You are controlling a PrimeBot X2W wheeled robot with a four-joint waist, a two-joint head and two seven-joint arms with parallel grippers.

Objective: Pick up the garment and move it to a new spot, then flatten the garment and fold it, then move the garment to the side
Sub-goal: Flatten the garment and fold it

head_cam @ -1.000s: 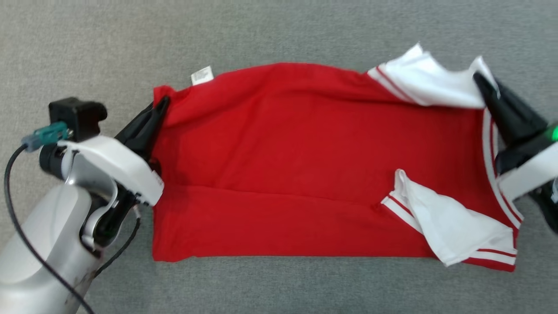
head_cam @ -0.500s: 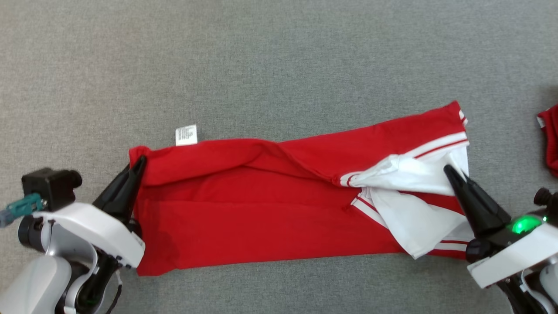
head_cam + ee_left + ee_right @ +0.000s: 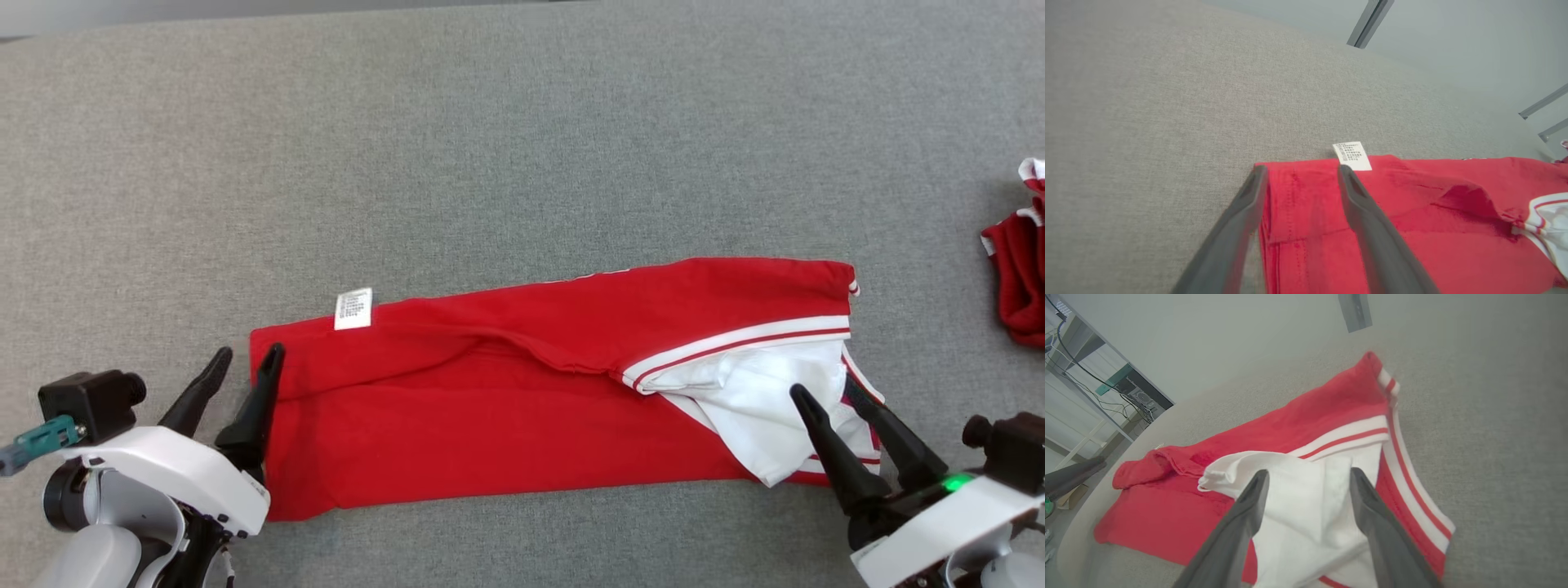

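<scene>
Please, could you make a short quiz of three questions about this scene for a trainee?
1. True or false: the left gripper is open at the red garment's edge.
2. Fill in: the right gripper stands open over the ____ sleeve.
3. The label lies nearer which gripper? A) left B) right
Key: 1 true; 2 white; 3 A.
</scene>
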